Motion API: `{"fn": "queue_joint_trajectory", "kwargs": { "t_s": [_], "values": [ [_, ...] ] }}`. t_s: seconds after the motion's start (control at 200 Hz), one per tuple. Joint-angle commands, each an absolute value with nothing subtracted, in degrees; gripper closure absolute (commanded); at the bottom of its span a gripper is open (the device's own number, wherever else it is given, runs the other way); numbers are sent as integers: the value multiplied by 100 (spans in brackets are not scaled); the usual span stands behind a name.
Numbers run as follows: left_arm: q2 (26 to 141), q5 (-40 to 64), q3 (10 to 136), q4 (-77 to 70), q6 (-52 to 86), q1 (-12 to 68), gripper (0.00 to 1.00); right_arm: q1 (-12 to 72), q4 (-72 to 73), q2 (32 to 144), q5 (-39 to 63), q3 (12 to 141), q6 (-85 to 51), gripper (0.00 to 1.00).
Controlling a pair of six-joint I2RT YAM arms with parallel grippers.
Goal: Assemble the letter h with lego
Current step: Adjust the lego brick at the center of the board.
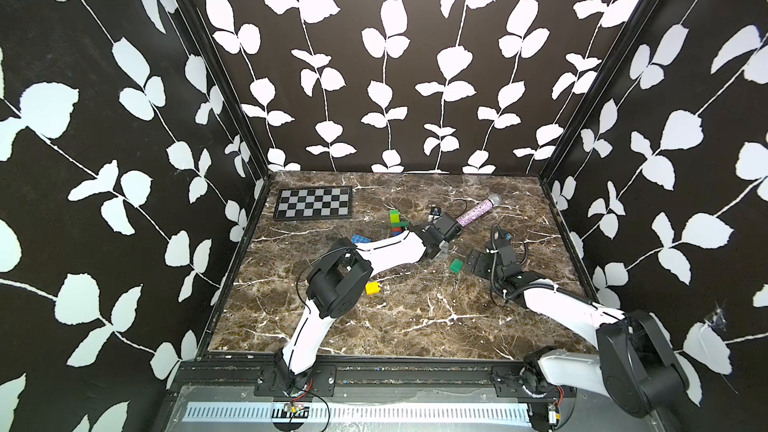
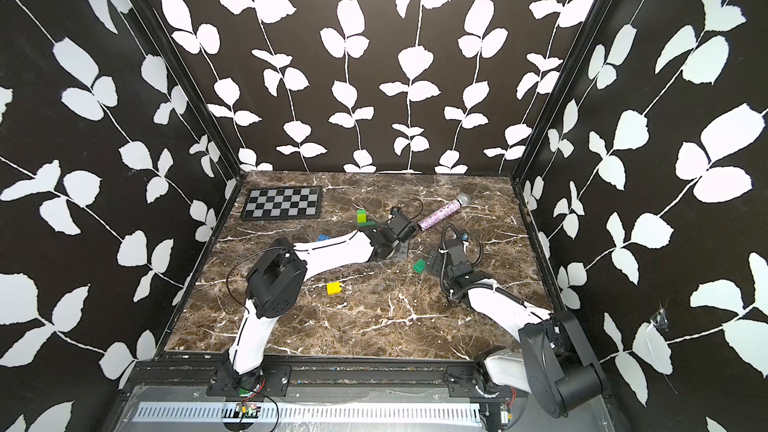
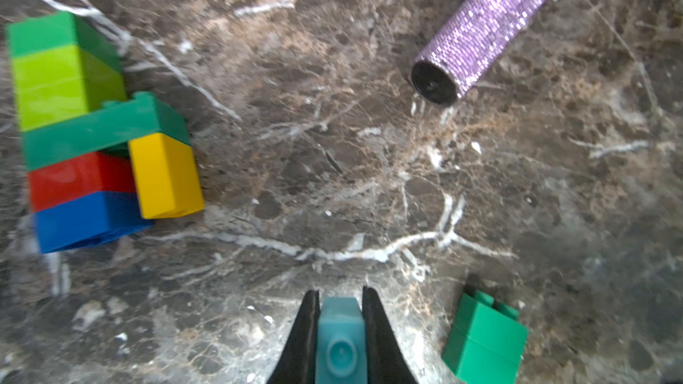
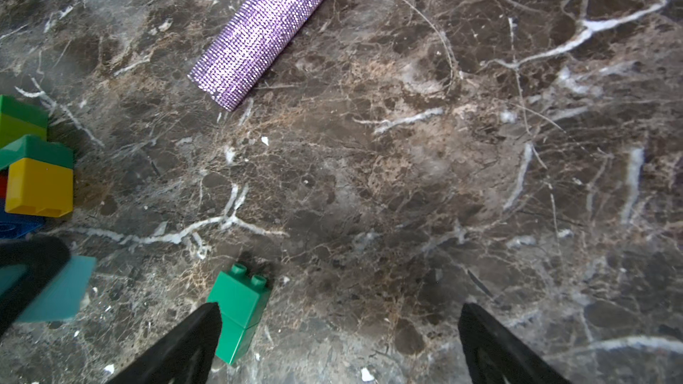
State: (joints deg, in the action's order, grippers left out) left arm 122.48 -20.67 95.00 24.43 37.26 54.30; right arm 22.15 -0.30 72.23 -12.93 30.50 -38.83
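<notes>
Left gripper [image 3: 340, 289] was pinched tight on a teal brick [image 3: 339, 341], down near the butt end of the purple microphone [image 3: 495, 24]. Right gripper [image 4: 340, 306] had its jaws spread wide with nothing in them, and a loose green brick [image 4: 240, 312] lay just beside one finger, near that same end. The multicoloured stack [image 3: 85, 134] sat a bit farther off.

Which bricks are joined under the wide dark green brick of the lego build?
A red brick and a yellow brick, side by side; a blue brick continues below the red. The joints hide their studs.
</notes>
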Motion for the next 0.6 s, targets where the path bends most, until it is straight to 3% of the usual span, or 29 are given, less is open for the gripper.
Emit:
{"fn": "queue_joint_trajectory", "kwargs": {
  "t_s": [0.0, 0.235, 0.595],
  "values": [
    [12251, -2592, 9676, 2628, 3867, 5458, 90, 2187, -83, 7224, -1411, 3186, -4065, 0],
    [12626, -2611, 10124, 2667, 3834, 5458, 86, 2188, -35, 7317, -1332, 3199, -4113, 0],
    [12809, -2505, 9807, 2182, 4033, 5458, 87, 2188, 17, 7358, -1167, 3221, -4122, 0]
  ]
}}
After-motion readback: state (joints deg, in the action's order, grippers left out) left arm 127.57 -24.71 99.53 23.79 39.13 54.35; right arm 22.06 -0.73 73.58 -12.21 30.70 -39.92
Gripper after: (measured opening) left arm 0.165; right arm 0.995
